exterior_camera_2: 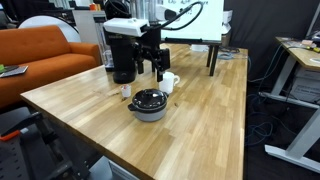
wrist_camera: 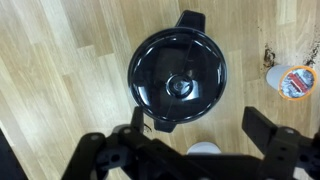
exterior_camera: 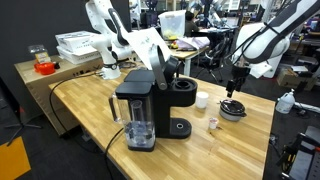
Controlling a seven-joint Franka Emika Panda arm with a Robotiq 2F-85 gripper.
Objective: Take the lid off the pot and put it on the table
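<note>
Butcher-block planks of the table (exterior_camera_2: 230,130) lie bare on the near side of the pot (exterior_camera_2: 148,113), which stands on the wood with the lid (exterior_camera_2: 148,98) seated flat on its rim, so nothing has been lifted yet. Directly above the pot hangs the gripper (exterior_camera_2: 150,70), clear of the lid, its jaws spread wide and holding nothing. The wrist view shows the knob (wrist_camera: 180,86) at the lid's centre, lying a little off the line between the fingers (wrist_camera: 136,118). I judge this to be the approach step. The next move calls for centring the jaws over the knob, coming straight down, and pinching only that small stub. Just behind the pot sits a white cup (exterior_camera_2: 170,82), and beyond it the coffee machine (exterior_camera_2: 122,55), only the cup close enough to crowd the descent.
</note>
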